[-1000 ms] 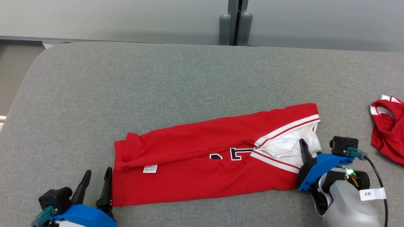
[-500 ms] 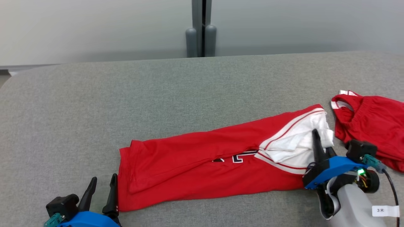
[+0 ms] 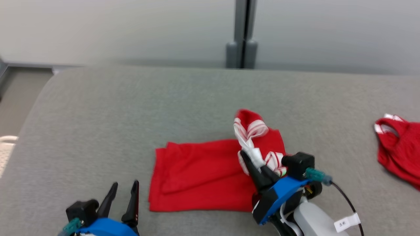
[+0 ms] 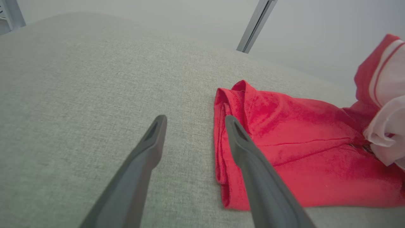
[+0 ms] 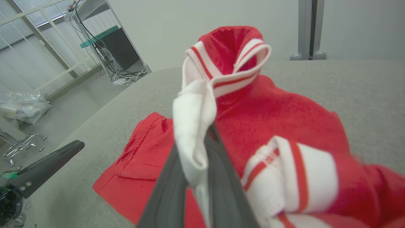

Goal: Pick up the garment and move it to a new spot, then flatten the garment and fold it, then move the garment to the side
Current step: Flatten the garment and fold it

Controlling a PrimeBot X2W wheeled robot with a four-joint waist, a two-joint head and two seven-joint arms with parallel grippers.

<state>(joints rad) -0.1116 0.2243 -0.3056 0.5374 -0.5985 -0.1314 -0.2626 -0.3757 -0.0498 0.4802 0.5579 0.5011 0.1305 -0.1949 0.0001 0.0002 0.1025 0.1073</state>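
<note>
The garment (image 3: 197, 173) is a red top with white, red-striped trim, lying on the grey table (image 3: 131, 108) in front of me. Its right end is lifted and bunched over the flat left part. My right gripper (image 3: 252, 162) is shut on that white-trimmed end, which stands up above the fingers. The right wrist view shows white fabric pinched between the fingers (image 5: 171, 186), with the garment (image 5: 269, 114) beyond. My left gripper (image 3: 124, 188) is open, just left of the garment's left edge. In the left wrist view its right finger (image 4: 250, 152) overlaps the garment (image 4: 284, 126) edge, holding nothing.
A second red garment (image 3: 397, 147) with white trim lies at the table's right edge. A grey post (image 3: 242, 42) stands behind the table against the pale wall. The table's rounded left corner drops to the floor (image 3: 19, 95). Wide bare cloth surface lies behind and left.
My right gripper has shut on the garment's white-trimmed right end and carried it up and leftward over the rest, so the garment looks much shorter. The head camera also shifted. The left gripper stayed open.
</note>
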